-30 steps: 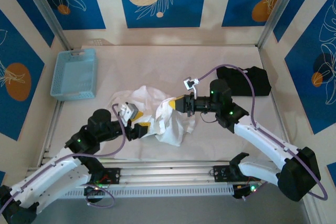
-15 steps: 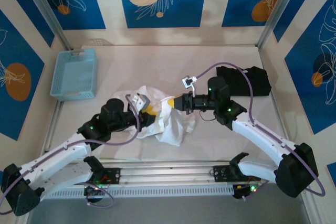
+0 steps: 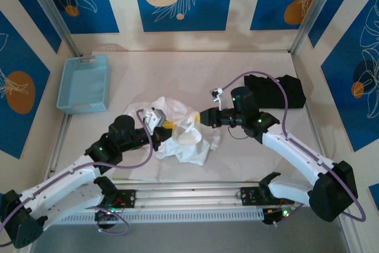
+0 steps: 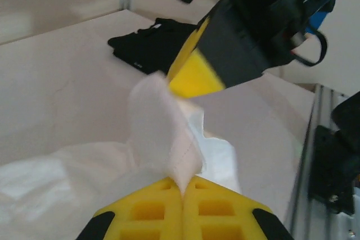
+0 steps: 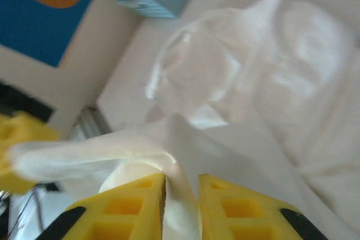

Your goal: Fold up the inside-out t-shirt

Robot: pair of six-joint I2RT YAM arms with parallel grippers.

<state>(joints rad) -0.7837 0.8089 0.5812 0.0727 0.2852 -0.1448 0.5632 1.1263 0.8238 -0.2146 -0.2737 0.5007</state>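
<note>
Finds the inside-out t-shirt (image 3: 188, 146) bunched in a white heap on the tabletop (image 3: 177, 75), about mid-width and toward the near edge, between the two arms. Pinches a raised fold of it in the left gripper (image 4: 183, 186), yellow fingers pressed flat together, the cloth rising out of the seam. Lets go of another thin flap with the right gripper (image 5: 181, 186), fingers opening, only fabric in the narrow gap. Has both grippers over the heap, facing each other, near but apart. Shows the blue basket (image 3: 83, 83) well off at far left and the black folded garment (image 3: 275, 90) at far right, neither touching the shirt.
</note>
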